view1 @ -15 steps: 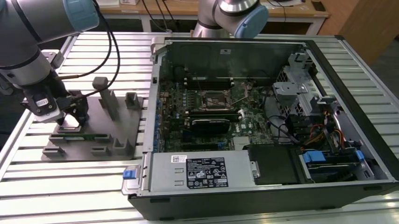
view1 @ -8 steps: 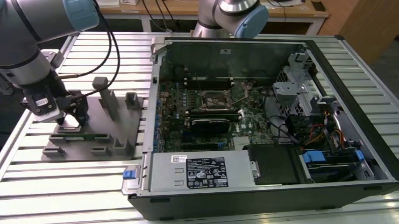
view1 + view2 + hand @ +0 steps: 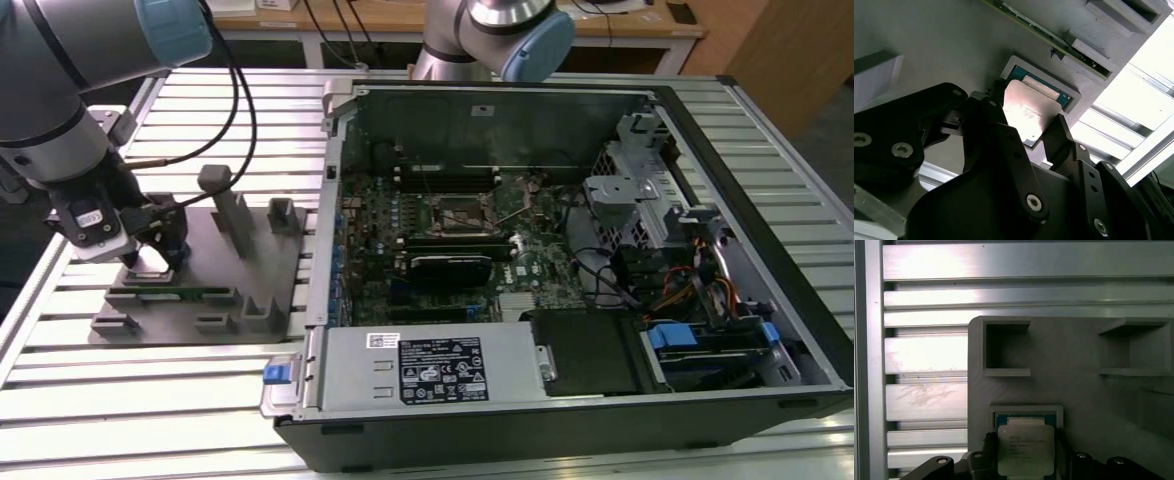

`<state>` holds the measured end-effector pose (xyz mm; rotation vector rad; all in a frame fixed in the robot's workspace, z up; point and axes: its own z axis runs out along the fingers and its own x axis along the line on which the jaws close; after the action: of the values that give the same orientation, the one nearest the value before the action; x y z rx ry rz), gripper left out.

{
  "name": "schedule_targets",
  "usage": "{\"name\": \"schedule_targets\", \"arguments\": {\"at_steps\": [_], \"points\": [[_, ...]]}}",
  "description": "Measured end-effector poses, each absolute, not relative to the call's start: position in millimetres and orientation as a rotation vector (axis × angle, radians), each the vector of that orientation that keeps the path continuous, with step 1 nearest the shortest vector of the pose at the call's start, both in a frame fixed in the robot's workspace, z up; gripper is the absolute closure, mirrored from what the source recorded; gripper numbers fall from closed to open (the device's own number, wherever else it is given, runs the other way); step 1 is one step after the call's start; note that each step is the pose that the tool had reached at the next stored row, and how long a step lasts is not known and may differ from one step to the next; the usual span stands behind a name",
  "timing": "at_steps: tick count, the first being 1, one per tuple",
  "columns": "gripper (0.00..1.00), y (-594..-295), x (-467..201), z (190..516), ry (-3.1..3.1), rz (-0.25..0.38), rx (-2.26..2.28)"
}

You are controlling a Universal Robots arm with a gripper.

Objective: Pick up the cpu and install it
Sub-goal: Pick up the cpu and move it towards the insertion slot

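Hanging low over the grey fixture plate point(image 3: 203, 250) at the exterior view's left, the gripper point(image 3: 150, 260) has its two black fingers point(image 3: 1058, 134) drawn in against two opposite edges of the single cpu point(image 3: 1025, 450). The fingers are only as far apart as the chip is wide, and nothing else is between them. The cpu lies flat with its silvery top up in one shallow raised pocket point(image 3: 1026, 409) on the plate. A thin blue-green rim shows around the chip on its far side in both wrist views.

Beyond the pocket, the first wrist view shows two square open recesses point(image 3: 1004, 347) side by side in the plate. One thin green board strip point(image 3: 174, 293) lies along the plate just near of the gripper. Two upright grey posts point(image 3: 220, 205) stand on the plate's far side.

The plate rests on a table of aluminium slats point(image 3: 160, 400). To the exterior view's right, one open computer case point(image 3: 561, 432) lies on its side, well apart from the cpu, with one square socket point(image 3: 463, 210) on its motherboard. Two robot arms appear in the exterior view: the one carrying the gripper point(image 3: 60, 110) and a second point(image 3: 505, 30) behind the case's far wall.
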<state>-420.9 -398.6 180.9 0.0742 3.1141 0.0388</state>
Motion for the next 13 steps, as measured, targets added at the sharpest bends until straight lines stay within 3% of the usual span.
{"name": "schedule_targets", "arguments": {"at_steps": [13], "points": [[0.45,-399,-421,195,3.114,0.039,0.074]]}}
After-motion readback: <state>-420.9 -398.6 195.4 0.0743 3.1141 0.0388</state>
